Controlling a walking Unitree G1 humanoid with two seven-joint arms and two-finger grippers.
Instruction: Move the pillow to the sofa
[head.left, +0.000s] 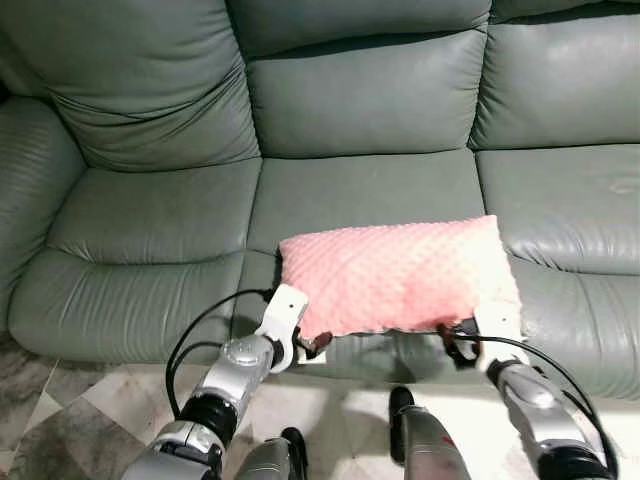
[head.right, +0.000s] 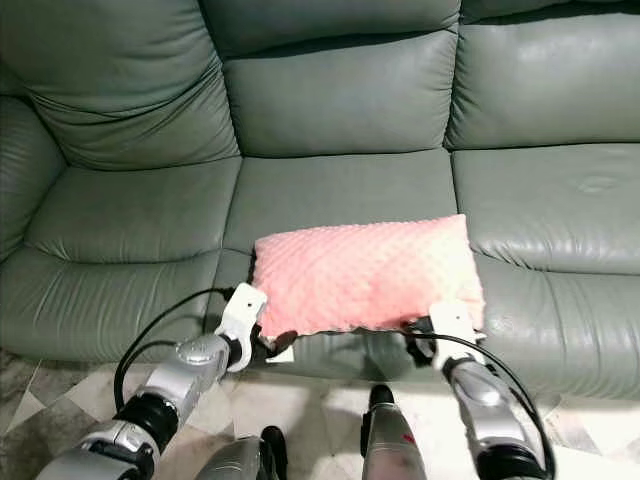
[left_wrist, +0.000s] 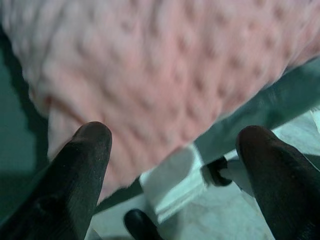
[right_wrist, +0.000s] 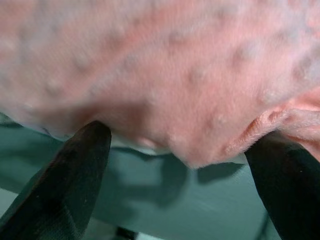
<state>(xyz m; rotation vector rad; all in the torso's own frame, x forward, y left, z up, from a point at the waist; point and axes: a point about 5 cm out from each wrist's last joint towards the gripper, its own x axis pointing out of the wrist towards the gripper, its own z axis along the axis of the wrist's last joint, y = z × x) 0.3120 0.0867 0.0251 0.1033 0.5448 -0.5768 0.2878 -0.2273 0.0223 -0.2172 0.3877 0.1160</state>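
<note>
One pink pillow (head.left: 400, 275) on one sofa (head.left: 350, 100), two spread tools, left tool (left_wrist: 172, 150), right tool (right_wrist: 180, 155)

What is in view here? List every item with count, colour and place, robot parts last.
pillow: one, pink with a dotted texture, lying on the front of the sofa's middle seat, its near edge overhanging.
sofa: one, grey-green leather, three seat cushions, stretching across the head views.
floor: one, pale marbled tile, in front of the sofa.
left gripper: one, black fingers spread, at the pillow's near left corner.
right gripper: one, black fingers spread, at the pillow's near right edge.
arms: two, silver with black cables, reaching from below to the pillow.
</note>
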